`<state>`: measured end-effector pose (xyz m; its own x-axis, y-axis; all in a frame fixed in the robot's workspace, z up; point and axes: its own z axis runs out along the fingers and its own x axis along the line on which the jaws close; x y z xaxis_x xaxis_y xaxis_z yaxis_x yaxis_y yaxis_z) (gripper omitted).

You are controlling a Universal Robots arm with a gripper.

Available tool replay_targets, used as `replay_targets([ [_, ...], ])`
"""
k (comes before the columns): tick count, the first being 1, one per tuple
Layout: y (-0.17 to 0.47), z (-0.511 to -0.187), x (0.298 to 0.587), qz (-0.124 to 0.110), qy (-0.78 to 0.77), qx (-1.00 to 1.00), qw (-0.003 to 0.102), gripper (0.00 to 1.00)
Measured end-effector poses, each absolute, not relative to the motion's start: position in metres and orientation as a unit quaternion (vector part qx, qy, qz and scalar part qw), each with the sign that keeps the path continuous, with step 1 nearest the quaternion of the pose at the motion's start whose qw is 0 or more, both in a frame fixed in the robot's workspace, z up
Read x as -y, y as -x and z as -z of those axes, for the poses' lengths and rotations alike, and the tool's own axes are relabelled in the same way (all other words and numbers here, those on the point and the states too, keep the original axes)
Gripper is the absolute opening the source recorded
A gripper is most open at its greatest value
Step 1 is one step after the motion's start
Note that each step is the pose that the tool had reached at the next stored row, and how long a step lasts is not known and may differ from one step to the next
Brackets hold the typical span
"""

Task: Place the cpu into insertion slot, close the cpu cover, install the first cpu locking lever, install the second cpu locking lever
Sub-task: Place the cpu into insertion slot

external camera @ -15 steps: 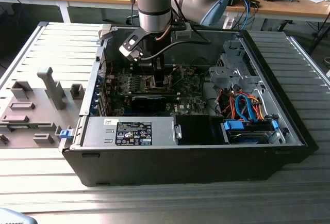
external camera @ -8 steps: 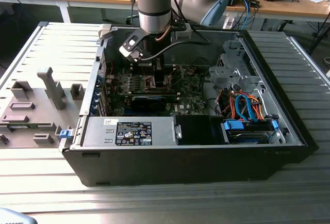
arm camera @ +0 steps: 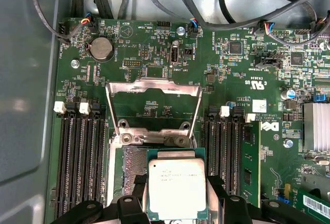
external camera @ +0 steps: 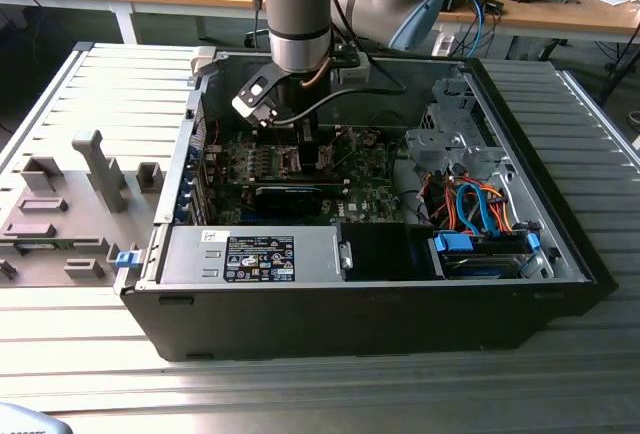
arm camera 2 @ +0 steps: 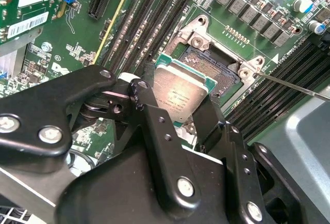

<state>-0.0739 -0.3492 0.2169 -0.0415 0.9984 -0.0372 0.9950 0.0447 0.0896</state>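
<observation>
The arm comes down almost vertically from the upper middle of the exterior view, and its wrist reaches into the open computer case, which lies on the ribbed metal worktop. The pincer points downward over the green motherboard, a little toward the exterior view's left of the case's middle. In the second wrist view its black fingers are closed on two opposite edges of the cpu, silver top facing up. The chip hangs over the insertion slot but covers only a part of it, and a strip of the dark contact field is bare beside the chip. Whether the chip touches the socket I cannot tell. In the first wrist view the cpu cover stands swung open behind the socket. A thin metal rod sticks out from one socket corner.
</observation>
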Motion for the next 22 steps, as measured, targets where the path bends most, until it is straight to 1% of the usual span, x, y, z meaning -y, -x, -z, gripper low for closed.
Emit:
replay_targets([
  [8, 0.074, -0.216, 0.348, -0.02, -0.691, -0.722, 0.044, 0.55],
  [14, 0.074, -0.216, 0.341, -0.02, -0.691, -0.722, 0.044, 0.55],
  [22, 0.074, -0.213, 0.338, -0.021, -0.695, -0.717, 0.043, 0.55],
])
